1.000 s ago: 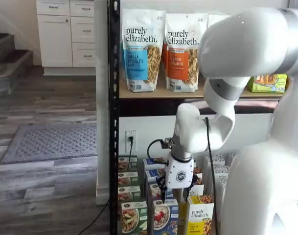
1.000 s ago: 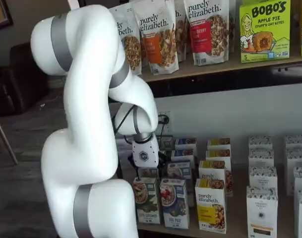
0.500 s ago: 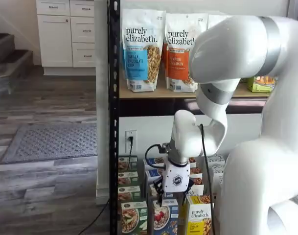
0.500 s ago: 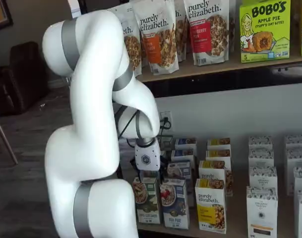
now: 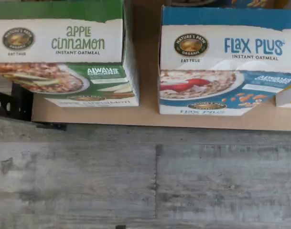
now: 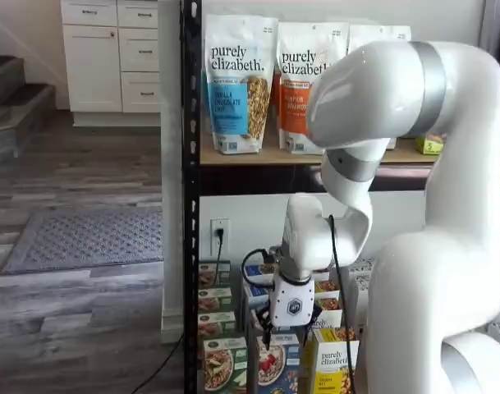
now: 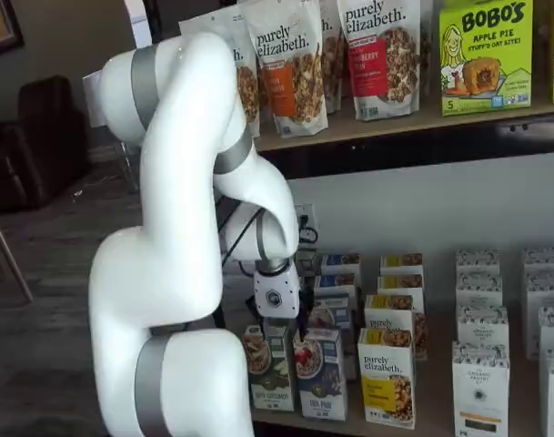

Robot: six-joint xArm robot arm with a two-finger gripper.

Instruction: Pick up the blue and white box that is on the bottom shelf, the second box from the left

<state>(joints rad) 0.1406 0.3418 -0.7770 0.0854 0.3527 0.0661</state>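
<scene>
The blue and white box (image 6: 278, 364) stands at the front of the bottom shelf (image 7: 422, 421), low in both shelf views, between a green-fronted box (image 6: 225, 363) and a yellow-and-white box (image 6: 332, 365). Just above it the end effector (image 6: 284, 332) hangs with its fingers spread wide, holding nothing.

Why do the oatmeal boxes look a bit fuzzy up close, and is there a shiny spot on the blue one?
In the wrist view the small print on the blue and white box is soft, and pale glare streaks cross its bowl picture; the green box is slightly blurred too. In both shelf views the light is even and the granola bags read sharply.
</scene>
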